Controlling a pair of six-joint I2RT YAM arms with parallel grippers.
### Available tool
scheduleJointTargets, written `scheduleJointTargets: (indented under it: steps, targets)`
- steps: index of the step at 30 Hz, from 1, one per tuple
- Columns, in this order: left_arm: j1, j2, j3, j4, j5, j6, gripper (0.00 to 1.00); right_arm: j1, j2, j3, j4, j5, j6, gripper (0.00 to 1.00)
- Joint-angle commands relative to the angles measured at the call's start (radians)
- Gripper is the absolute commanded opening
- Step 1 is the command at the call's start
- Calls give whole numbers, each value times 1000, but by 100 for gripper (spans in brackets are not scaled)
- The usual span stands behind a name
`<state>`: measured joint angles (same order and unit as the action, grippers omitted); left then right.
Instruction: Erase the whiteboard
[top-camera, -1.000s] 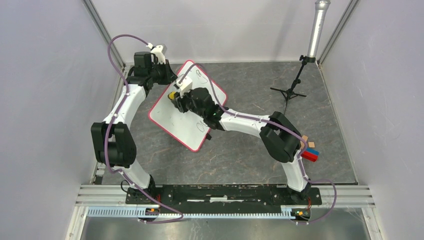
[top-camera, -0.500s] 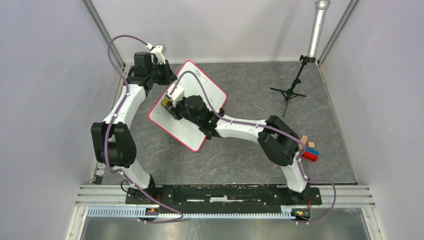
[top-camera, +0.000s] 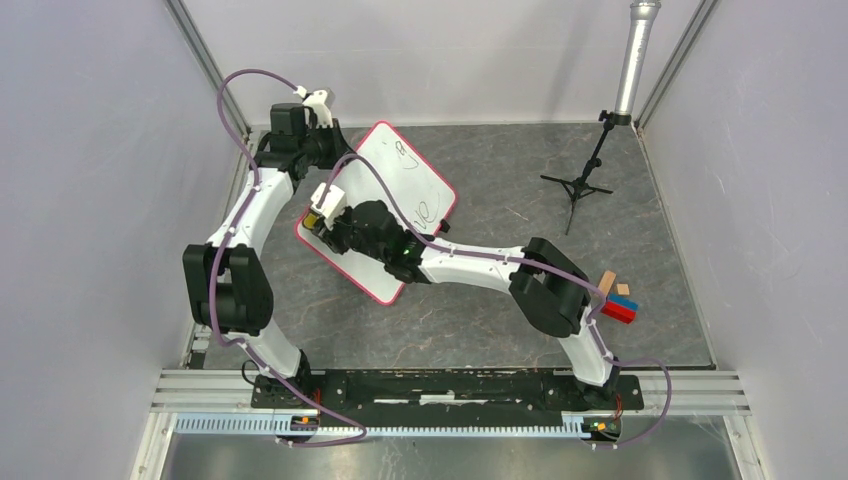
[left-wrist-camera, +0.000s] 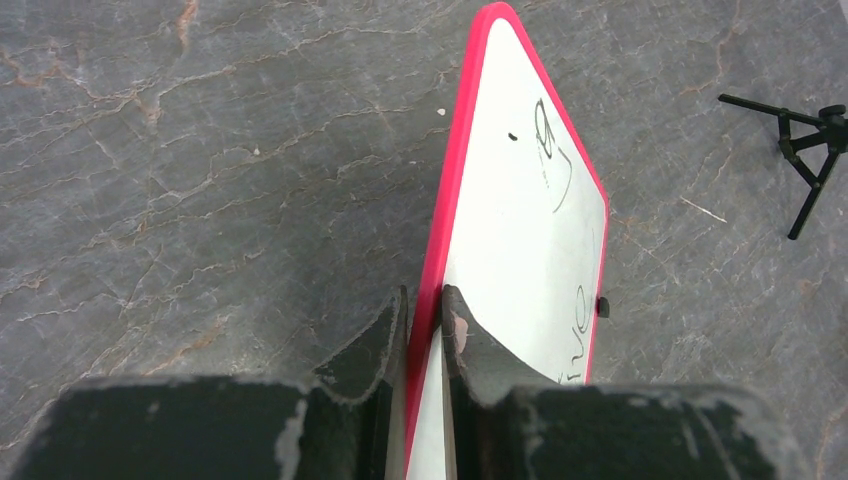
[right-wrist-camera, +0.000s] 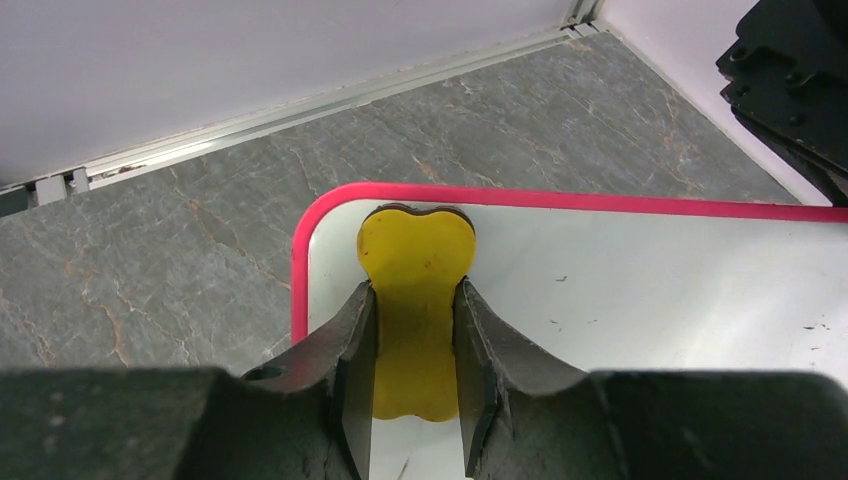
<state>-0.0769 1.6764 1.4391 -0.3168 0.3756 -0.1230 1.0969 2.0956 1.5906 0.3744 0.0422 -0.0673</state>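
The whiteboard (top-camera: 405, 190) is white with a red rim and lies tilted on the table's back left. Dark handwriting shows on its far right part. My left gripper (top-camera: 335, 150) is shut on the board's red edge; in the left wrist view the whiteboard (left-wrist-camera: 520, 200) stands edge-on between the gripper (left-wrist-camera: 425, 300) fingers. My right gripper (top-camera: 320, 220) is shut on a yellow eraser (top-camera: 314, 217) at the board's left corner. In the right wrist view the gripper (right-wrist-camera: 415, 300) pinches the eraser (right-wrist-camera: 415, 260), which sits flat on the whiteboard (right-wrist-camera: 650, 300) near its rounded corner.
A black tripod stand (top-camera: 580, 185) with a silver pole stands at the back right. Coloured blocks (top-camera: 620, 305) lie at the right by the right arm's elbow. White walls close in the table on three sides.
My right gripper slid the yellow eraser left and nearer across the board to its left corner. The left gripper stayed put on the rim.
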Motion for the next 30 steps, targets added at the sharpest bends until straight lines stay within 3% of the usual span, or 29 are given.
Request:
scheduleJointTargets:
  steps: [1, 8, 18, 19, 23, 26, 28, 30]
  targets:
    - [-23, 12, 26, -51, 20, -44, 2, -20, 41, 64, -44, 110, 45, 31]
    - [-23, 12, 28, -53, 23, -44, 2, -103, 20, 18, -72, 128, 144, 31]
    - [-24, 17, 40, -69, 30, -47, 5, -146, -59, -170, -48, 95, 139, 31]
    - [-24, 18, 43, -71, 31, -49, 10, -143, -62, -169, -45, 79, 137, 31]
    - [-22, 15, 52, -85, 32, -62, 46, -135, -88, -178, -37, 60, 142, 31]
    - [-20, 5, 66, -123, -5, -64, 58, -135, -119, -195, -22, 55, 139, 31]
    - [-15, -12, 76, -162, -30, -68, 77, -136, -134, -207, -12, 56, 133, 31]
    - [-14, -42, 51, -179, -63, -77, 82, -136, -138, -216, -5, 58, 131, 31]
